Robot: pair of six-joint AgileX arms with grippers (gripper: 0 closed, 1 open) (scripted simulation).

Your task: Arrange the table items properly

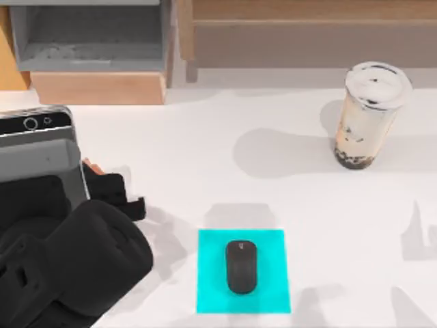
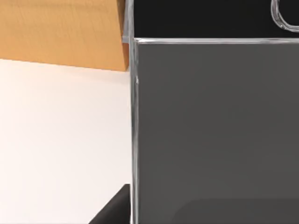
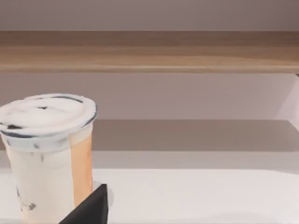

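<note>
The black silver-edged smartphone (image 1: 34,154) is raised off the table (image 1: 205,157) at the left, with my left gripper (image 1: 102,188) shut on its lower part. In the left wrist view its grey back (image 2: 210,130) looms close. The black mouse (image 1: 241,266) lies on the cyan mat (image 1: 212,301) near the front middle. At the back right the cup of milky tea (image 1: 365,116) stands upright. A black part of my right gripper (image 3: 91,207) shows close beside the cup (image 3: 46,154).
A wooden shelf unit (image 1: 307,27) runs along the back, with a grey open box (image 1: 89,41) at its left. A bit of rose-gold stand (image 1: 91,166) peeks out beside the phone. Bare tabletop lies between the mat and the cup.
</note>
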